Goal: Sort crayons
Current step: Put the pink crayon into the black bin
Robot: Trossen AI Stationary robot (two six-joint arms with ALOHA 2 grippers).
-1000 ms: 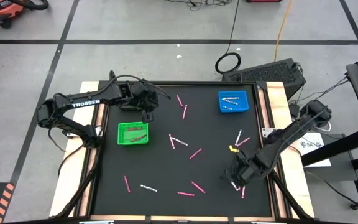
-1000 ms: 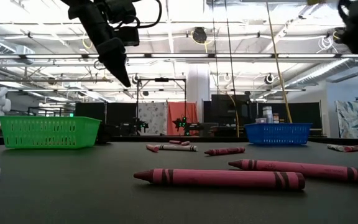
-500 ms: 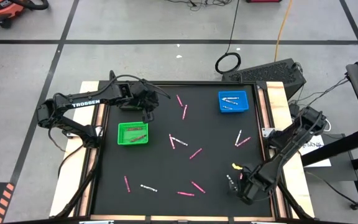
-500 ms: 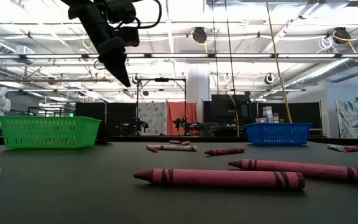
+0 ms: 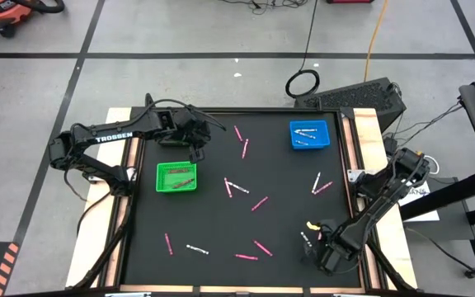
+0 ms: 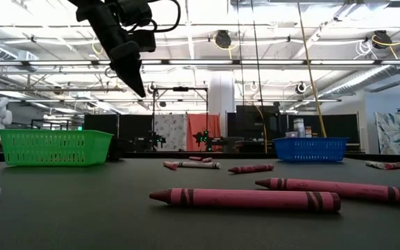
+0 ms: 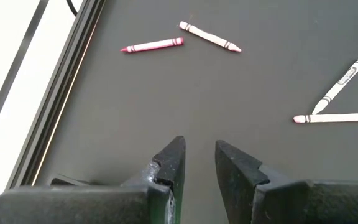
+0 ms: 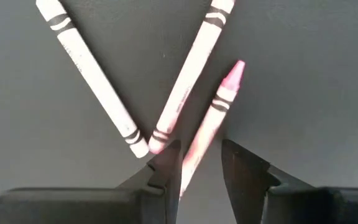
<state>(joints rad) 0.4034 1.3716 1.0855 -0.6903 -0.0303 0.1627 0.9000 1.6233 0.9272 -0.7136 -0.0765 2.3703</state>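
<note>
Pink and white crayons lie scattered flat on the black table [image 5: 221, 223]. Some are in the green tray [image 5: 176, 176], and white ones are in the blue tray [image 5: 309, 134]. My right gripper [image 8: 201, 165] is open and points down near the table's near right corner [image 5: 313, 246]. Its fingers stand on either side of the near end of a pink crayon [image 8: 219, 102], beside a white crayon and a pink crayon that form a V. I cannot tell whether it touches them. My left gripper [image 7: 197, 162] hangs open and empty above the table by the green tray [image 5: 195, 152].
More crayons lie mid-table [image 5: 260, 203] and along the near edge [image 5: 246, 257]. A small yellow bit [image 5: 310, 223] lies just beyond my right gripper. Raised rails [image 5: 357, 181] border the black surface. In the low view, long pink crayons [image 6: 245, 200] lie in the foreground.
My right gripper has moved toward the table's near right corner and down, coming low over the pink and white crayons there, and its arm has left the low view. No crayon has moved.
</note>
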